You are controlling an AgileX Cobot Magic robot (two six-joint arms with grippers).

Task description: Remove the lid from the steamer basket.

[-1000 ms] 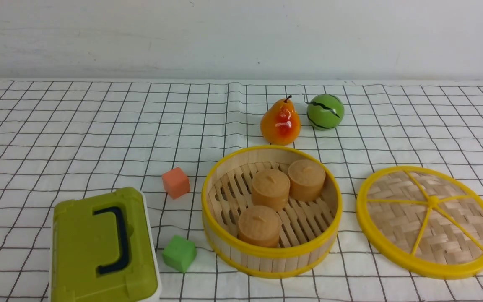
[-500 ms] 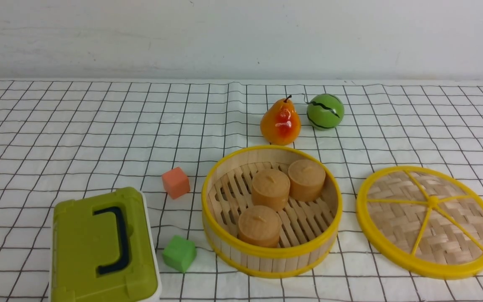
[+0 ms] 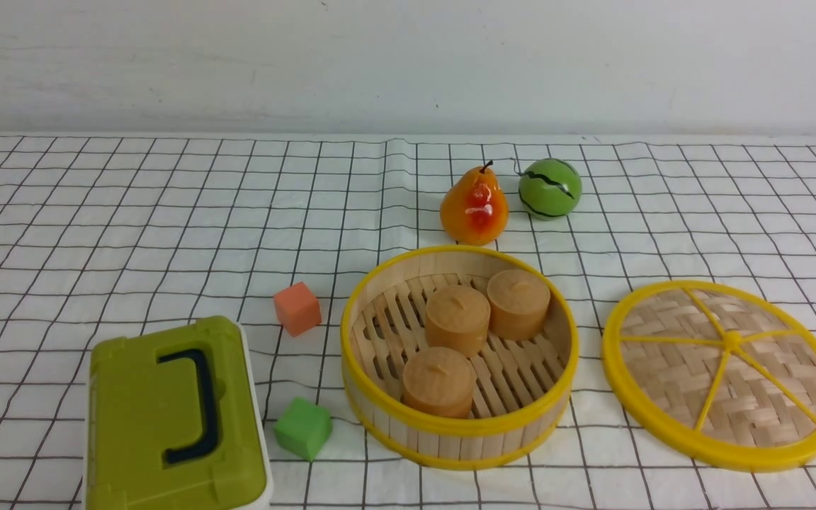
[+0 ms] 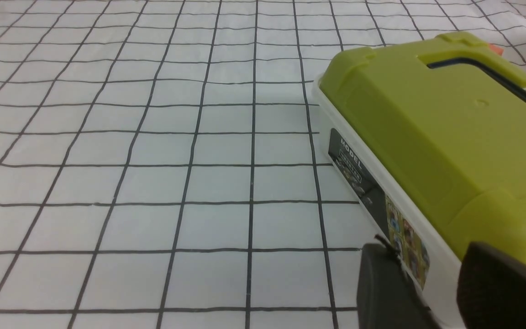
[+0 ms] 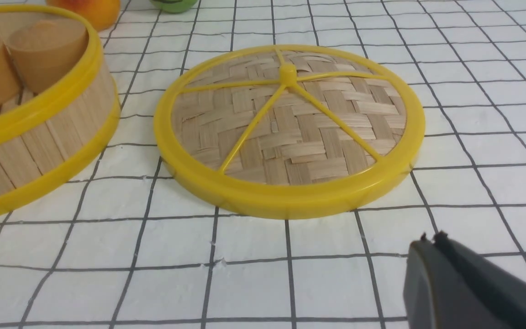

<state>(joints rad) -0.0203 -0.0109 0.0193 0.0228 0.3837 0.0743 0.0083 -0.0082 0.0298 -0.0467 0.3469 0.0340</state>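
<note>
- the lid (image 3: 732,342) lies flat on the gridded cloth, to the right of the steamer basket (image 3: 461,428) and apart from it, so the task looks done.
- it should handle as a light, fairly stiff disc: woven bamboo braced by yellow spokes, probably a bit slick at the plastic rim.
- the best hold is likely the raised hub, or a pinch across the rim; pressing on the weave between spokes could dent it.
- the basket stands upright and uncovered, three small bun-like pieces resting on its slatted floor.
- the right hand (image 5: 432,240) has its fingers together with nothing between them, near the lid and not touching it.
- the left hand (image 4: 426,249) has its fingers apart, holding nothing, beside the green box (image 3: 167,418).
- a pear (image 3: 475,207) and a striped green ball (image 3: 550,188) sit beyond the basket; an orange block (image 3: 297,309) and a green block (image 3: 303,428) lie between basket and box.
- the cloth (image 3: 167,234) has slight ripples; a plain pale wall (image 3: 408,64) rises behind.
</note>
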